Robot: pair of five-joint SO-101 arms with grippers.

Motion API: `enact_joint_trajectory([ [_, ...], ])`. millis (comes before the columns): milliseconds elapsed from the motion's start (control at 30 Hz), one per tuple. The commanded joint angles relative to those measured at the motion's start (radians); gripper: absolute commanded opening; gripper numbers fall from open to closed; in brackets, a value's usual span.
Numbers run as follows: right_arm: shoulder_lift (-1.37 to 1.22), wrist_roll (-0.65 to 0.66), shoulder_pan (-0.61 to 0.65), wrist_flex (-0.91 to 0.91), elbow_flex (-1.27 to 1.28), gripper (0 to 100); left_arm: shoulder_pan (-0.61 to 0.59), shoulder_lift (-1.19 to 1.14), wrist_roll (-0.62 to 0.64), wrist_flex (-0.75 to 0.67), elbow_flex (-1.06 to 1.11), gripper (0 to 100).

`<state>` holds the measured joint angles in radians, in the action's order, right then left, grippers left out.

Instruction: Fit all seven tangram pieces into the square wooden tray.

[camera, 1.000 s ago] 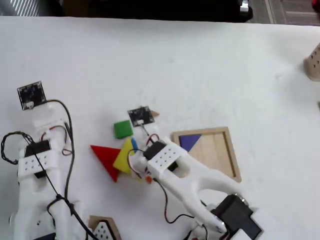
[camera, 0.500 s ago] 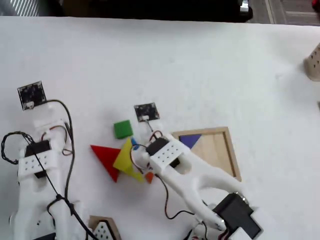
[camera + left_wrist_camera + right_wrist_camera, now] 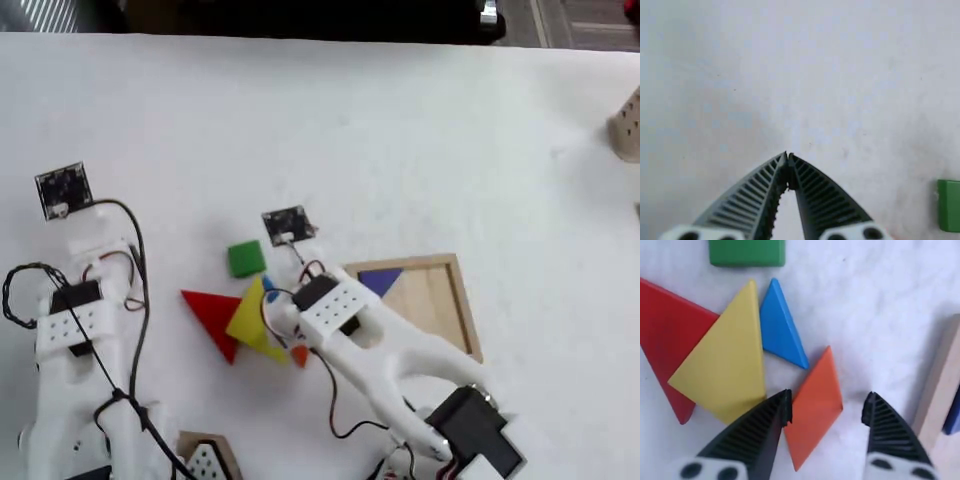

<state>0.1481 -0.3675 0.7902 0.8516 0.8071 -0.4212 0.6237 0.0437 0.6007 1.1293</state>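
Right gripper (image 3: 827, 399) is spread wide above the orange parallelogram (image 3: 815, 412): one finger sits at the edge nearest the yellow triangle (image 3: 725, 372), the other on the side toward the wooden tray (image 3: 466, 318). Loose pieces cluster on the white table (image 3: 420, 150) just beside the tray, with the red triangle (image 3: 208, 312) against the yellow, the blue triangle (image 3: 780, 332) between yellow and orange, and the green square (image 3: 246, 259) slightly apart; a purple piece (image 3: 378, 282) lies in a tray corner. Left gripper (image 3: 788, 159) is pinched closed on nothing, over bare table apart from the cluster.
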Motion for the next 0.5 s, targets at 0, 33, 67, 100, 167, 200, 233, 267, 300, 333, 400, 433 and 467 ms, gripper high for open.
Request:
enact_joint_trajectory([
  [0, 0.008, 0.107, 0.024, 0.059, -0.044, 24.1, 0.019, 0.033, 0.003, -0.021, -0.008, 3],
  [33, 0.010, 0.117, 0.028, 0.073, -0.044, 24.1, 0.019, 0.033, 0.003, -0.021, -0.008, 3],
  [67, 0.010, 0.123, 0.035, 0.079, -0.044, 24.1, 0.019, 0.033, 0.003, -0.021, -0.008, 3],
  [100, 0.010, 0.124, 0.041, 0.082, -0.044, 24.1, 0.019, 0.033, 0.003, -0.021, -0.008, 3],
  [167, 0.010, 0.120, 0.059, 0.084, -0.043, 24.1, 0.019, 0.033, 0.003, -0.021, -0.008, 3],
  [200, 0.010, 0.118, 0.068, 0.077, -0.040, 24.1, 0.019, 0.033, 0.003, -0.021, -0.008, 3],
  [233, 0.008, 0.118, 0.071, 0.077, -0.040, 24.1, 0.019, 0.033, 0.003, -0.021, -0.008, 3],
  [267, 0.004, 0.118, 0.071, 0.076, -0.040, 24.1, 0.019, 0.033, 0.003, -0.021, -0.008, 3],
  [300, -0.005, 0.118, 0.071, 0.073, -0.041, 24.0, 0.019, 0.033, 0.003, -0.021, -0.008, 3],
  [333, -0.021, 0.118, 0.071, 0.067, -0.044, 23.5, 0.019, 0.033, 0.003, -0.021, -0.008, 3],
  [400, -0.059, 0.118, 0.070, 0.071, -0.072, 18.8, 0.019, 0.033, 0.003, -0.021, -0.008, 3],
  [433, -0.082, 0.121, 0.068, 0.079, -0.092, 15.2, 0.019, 0.033, 0.003, -0.021, -0.008, 3],
  [467, -0.108, 0.126, 0.067, 0.096, -0.114, 11.8, 0.019, 0.033, 0.003, -0.021, -0.008, 3],
])
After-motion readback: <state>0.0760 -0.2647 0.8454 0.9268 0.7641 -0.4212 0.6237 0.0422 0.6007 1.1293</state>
